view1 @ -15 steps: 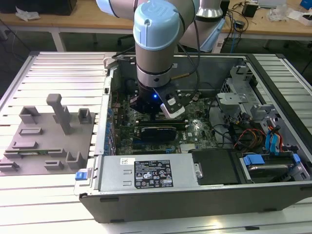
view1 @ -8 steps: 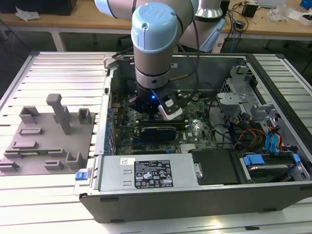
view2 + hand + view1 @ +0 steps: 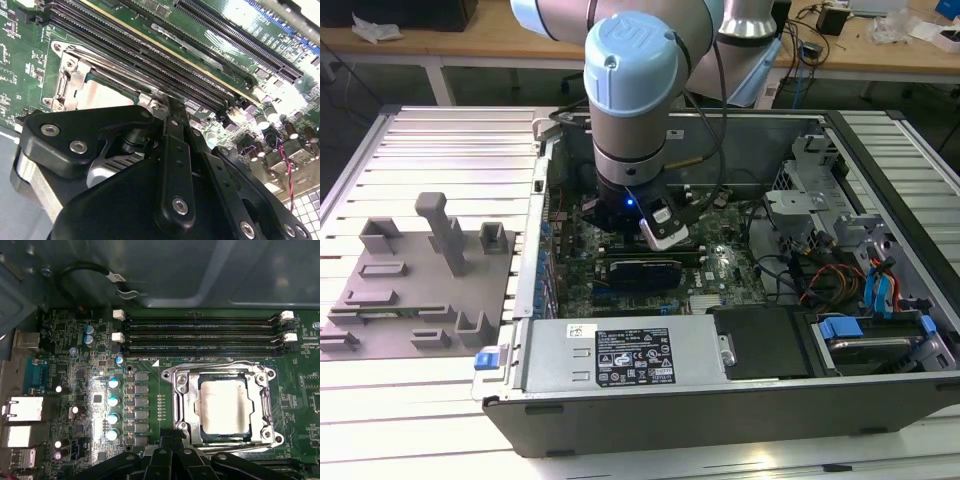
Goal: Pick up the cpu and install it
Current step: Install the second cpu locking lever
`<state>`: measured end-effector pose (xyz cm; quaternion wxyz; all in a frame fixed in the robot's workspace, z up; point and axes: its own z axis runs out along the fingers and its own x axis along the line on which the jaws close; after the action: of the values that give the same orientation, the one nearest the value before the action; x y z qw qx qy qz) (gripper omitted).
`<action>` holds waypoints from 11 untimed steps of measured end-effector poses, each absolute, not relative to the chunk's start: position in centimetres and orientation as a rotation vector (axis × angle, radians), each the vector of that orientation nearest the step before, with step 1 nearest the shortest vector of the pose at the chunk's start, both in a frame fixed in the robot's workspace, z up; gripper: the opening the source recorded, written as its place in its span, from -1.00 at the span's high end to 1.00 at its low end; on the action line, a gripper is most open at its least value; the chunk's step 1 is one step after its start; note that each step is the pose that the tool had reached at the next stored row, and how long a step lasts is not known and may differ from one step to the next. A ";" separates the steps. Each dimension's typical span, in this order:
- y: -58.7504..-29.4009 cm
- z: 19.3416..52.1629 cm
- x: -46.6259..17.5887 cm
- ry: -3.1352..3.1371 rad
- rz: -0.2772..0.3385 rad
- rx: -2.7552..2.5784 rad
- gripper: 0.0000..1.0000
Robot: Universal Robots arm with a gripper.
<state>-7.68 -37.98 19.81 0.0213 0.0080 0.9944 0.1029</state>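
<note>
A ribbed silver metal table point(image 3: 440, 140) holds a big open dark computer case point(image 3: 720, 400) and a grey plastic block tray point(image 3: 415, 290) beside it

An open computer case point(image 3: 650, 405) is seen lying on a ribbed metal counter point(image 3: 430, 420), its green motherboard point(image 3: 70, 390) exposed. Four dark memory slots point(image 3: 200, 332) with white end clips are shown running beside a metal socket frame point(image 3: 177, 390). A grey plastic fixture point(image 3: 415, 285) is set on the counter at the exterior view's left, just beside the case. Blue-tabbed drive bays point(image 3: 880, 300) and orange cables point(image 3: 825, 275) are visible at the exterior view's right.
</note>
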 end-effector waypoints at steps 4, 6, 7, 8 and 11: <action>-38.0 21.1 -7.7 3.082 0.319 0.025 0.79; -38.0 22.9 -7.6 3.083 0.316 0.025 0.79; -37.9 23.6 -7.6 3.083 0.312 0.025 0.79; -37.9 24.3 -7.6 3.084 0.306 0.025 0.79; -37.9 25.0 -7.4 3.086 0.282 0.025 0.79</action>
<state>-7.44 -37.91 25.05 0.0215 0.0081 0.9956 0.0911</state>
